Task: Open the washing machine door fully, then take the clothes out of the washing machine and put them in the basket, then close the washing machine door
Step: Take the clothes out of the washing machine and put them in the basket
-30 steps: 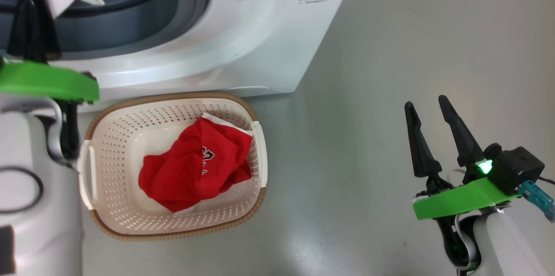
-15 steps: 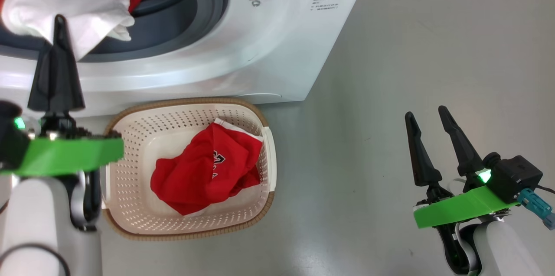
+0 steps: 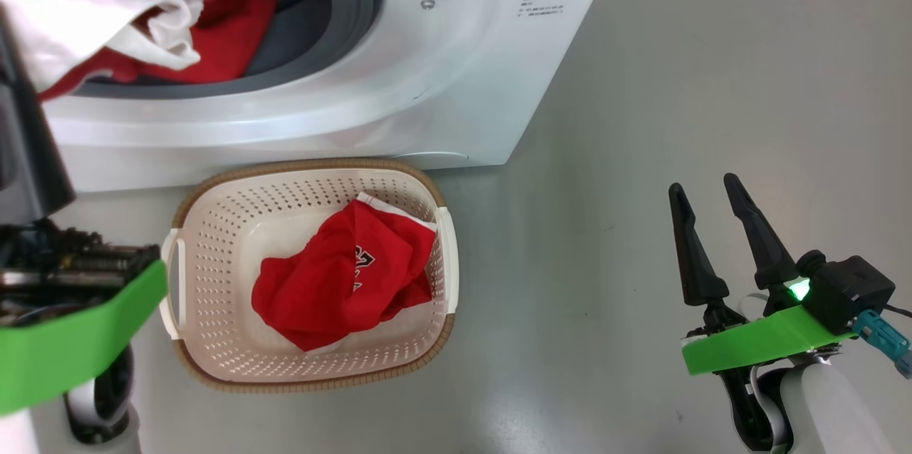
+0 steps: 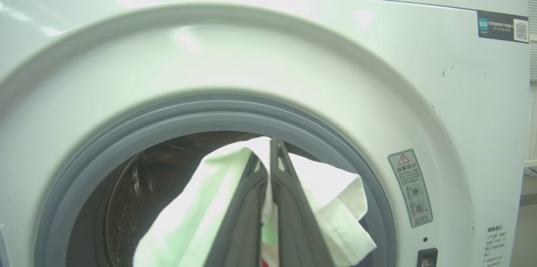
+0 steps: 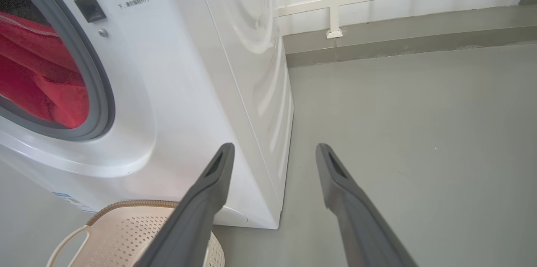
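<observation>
Because it must come out of the big white washing machine (image 4: 293, 70), the left gripper (image 4: 265, 154) pinches soft white cloth (image 4: 331, 191).

clothes (image 3: 335, 290) in basket (image 3: 214, 329) before washing machine (image 3: 470, 69)

The big white boxy washing machine (image 3: 456, 83) has a smooth, glossy shell that throws back the light. Its grey-blue rubber gasket (image 3: 356, 19) looks matt, and its perforated steel drum (image 4: 126, 191) is shiny. The clothes (image 3: 335, 283), red and white, are soft, creased cloth. The small cream basket (image 3: 214, 226) is perforated matt plastic, its brown rim (image 3: 306, 165) woven-looking. The grey floor (image 3: 641, 83) is smooth with a dull sheen.
</observation>
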### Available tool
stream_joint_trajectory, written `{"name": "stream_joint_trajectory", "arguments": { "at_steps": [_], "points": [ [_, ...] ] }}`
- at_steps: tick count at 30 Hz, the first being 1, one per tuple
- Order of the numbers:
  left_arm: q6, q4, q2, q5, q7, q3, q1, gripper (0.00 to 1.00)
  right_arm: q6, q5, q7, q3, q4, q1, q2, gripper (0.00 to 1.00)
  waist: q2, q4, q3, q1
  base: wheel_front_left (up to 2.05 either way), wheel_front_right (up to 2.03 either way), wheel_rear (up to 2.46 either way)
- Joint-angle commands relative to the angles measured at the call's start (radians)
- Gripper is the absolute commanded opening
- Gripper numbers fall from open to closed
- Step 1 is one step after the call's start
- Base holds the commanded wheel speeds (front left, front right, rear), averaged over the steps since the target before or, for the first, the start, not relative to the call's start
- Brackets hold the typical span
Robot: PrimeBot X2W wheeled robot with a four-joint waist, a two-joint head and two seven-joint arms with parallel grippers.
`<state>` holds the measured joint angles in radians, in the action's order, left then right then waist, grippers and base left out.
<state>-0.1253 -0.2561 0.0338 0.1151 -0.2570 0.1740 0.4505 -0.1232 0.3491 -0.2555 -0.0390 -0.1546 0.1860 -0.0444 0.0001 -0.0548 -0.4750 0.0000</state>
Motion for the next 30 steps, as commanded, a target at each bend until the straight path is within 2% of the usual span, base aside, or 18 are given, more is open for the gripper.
{"name": "stream_joint_trajectory", "arguments": {
  "at_steps": [1, 8, 12, 18, 21, 22, 30],
  "points": [
    [-0.005, -0.047, 0.018, -0.009, -0.005, 0.031, -0.022, 0.0, -0.008, -0.014, -0.006, -0.016, 0.025, -0.021, -0.006, 1.0, -0.0001, 0.0, -0.002, 0.0, 0.0, 0.0, 0.0],
    [-0.005, -0.197, 0.017, 0.015, -0.005, 0.034, -0.023, 0.0, -0.008, -0.012, -0.006, -0.018, 0.027, -0.012, -0.006, 1.0, -0.0001, -0.004, -0.013, 0.0, 0.0, 0.0, 0.0],
    [-0.005, -0.184, 0.017, 0.013, -0.005, 0.02, -0.043, 0.0, -0.008, -0.014, -0.006, -0.013, 0.027, -0.011, -0.006, 1.0, -0.0001, -0.002, -0.017, 0.0, 0.0, 0.0, 0.0],
    [-0.005, -0.059, 0.017, 0.034, -0.005, 0.01, -0.08, 0.0, -0.008, -0.014, -0.006, -0.016, 0.026, -0.008, -0.006, 1.0, -0.0001, -0.003, -0.018, 0.0, 0.0, 0.0, 0.0],
    [-0.004, 0.046, 0.016, 0.055, -0.005, 0.012, -0.097, 0.0, -0.008, -0.012, -0.006, -0.019, 0.027, -0.004, -0.006, 1.0, -0.0001, -0.006, -0.023, 0.0, 0.0, 0.0, 0.0],
    [-0.004, 0.127, 0.016, 0.066, -0.005, 0.013, -0.104, 0.0, -0.008, -0.011, -0.006, -0.02, 0.029, -0.003, -0.006, 1.0, -0.0001, -0.006, -0.028, 0.0, 0.0, 0.0, 0.0],
    [-0.005, 0.391, 0.016, 0.104, -0.005, -0.017, -0.088, 0.0, -0.008, -0.005, -0.006, -0.02, 0.035, 0.014, -0.006, 1.0, -0.0001, -0.013, -0.069, 0.0, 0.0, 0.0, 0.0]
  ]
}}
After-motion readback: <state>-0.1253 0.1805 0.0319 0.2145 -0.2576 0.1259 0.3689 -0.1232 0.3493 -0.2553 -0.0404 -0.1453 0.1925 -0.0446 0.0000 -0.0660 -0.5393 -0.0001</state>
